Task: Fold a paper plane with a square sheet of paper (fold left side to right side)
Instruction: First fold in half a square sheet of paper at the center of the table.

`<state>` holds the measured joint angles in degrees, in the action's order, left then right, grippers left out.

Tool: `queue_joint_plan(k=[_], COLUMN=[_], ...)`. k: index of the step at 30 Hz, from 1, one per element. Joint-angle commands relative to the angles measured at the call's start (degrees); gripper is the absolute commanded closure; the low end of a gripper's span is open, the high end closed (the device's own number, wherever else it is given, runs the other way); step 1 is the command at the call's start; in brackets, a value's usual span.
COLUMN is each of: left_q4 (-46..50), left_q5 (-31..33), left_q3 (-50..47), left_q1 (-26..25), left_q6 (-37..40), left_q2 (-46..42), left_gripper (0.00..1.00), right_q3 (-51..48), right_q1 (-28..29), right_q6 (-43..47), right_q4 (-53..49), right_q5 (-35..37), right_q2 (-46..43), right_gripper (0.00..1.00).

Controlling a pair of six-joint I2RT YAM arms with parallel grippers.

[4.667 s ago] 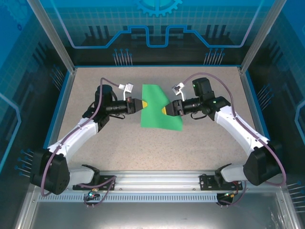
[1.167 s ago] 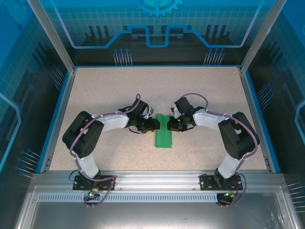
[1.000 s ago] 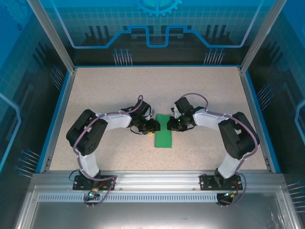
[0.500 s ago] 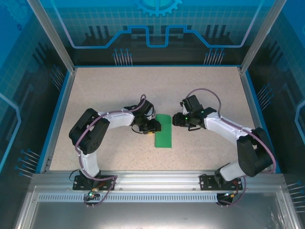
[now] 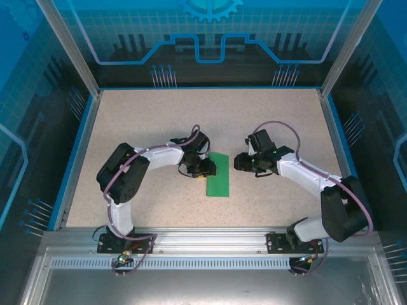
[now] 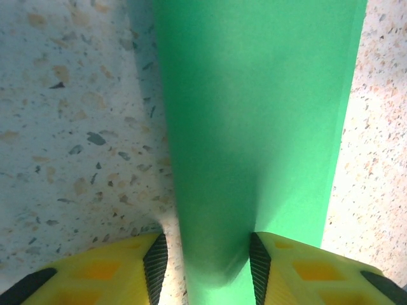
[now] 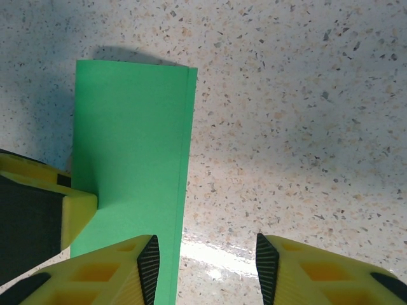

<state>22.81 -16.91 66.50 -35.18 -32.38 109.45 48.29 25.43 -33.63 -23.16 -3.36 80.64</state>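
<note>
Left wrist: sheet of paper (image 6: 254, 127) between yellow fingers (image 6: 121, 273).

1. Square sheet of paper (image 6: 254, 133), left wrist view: cut off at the top and bottom edges; its near end runs out of frame between the yellow fingers (image 6: 121, 270).
2. Square sheet of paper, right wrist view: near end cut off at the bottom edge, partly behind the right gripper's left finger (image 7: 105, 273).
3. Left gripper (image 5: 206, 169), top view: fingertips too small to make out; contact with the paper not discernible.
4. Right gripper (image 5: 238, 163), top view: jaw gap too small to judge.
</note>
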Motion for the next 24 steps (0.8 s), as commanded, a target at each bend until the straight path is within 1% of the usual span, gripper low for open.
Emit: queue_joint_plan(k=[1,11,24], left_q4=[0.75,2.33,2.97], left_q5=[0.44,0.8,0.84], left_q3=[0.45,2.18,3.61], left_q1=[-2.39,-3.21,-4.0], left_q6=[2.3,3.02,1.64], left_q2=[4.12,5.86,7.6], left_gripper=[0.57,0.56,0.56], right_q3=[-0.9,-1.44,-1.98], right_q1=[-0.61,-0.6,0.4], right_q6=[-0.6,-1.16,-2.28], right_q4=[-1.35,-0.45,0.73], right_q5=[-0.86,-3.05,-4.62], right_q2=[-1.51,-0.98,0.29], right_gripper=[0.53,0.53,0.53])
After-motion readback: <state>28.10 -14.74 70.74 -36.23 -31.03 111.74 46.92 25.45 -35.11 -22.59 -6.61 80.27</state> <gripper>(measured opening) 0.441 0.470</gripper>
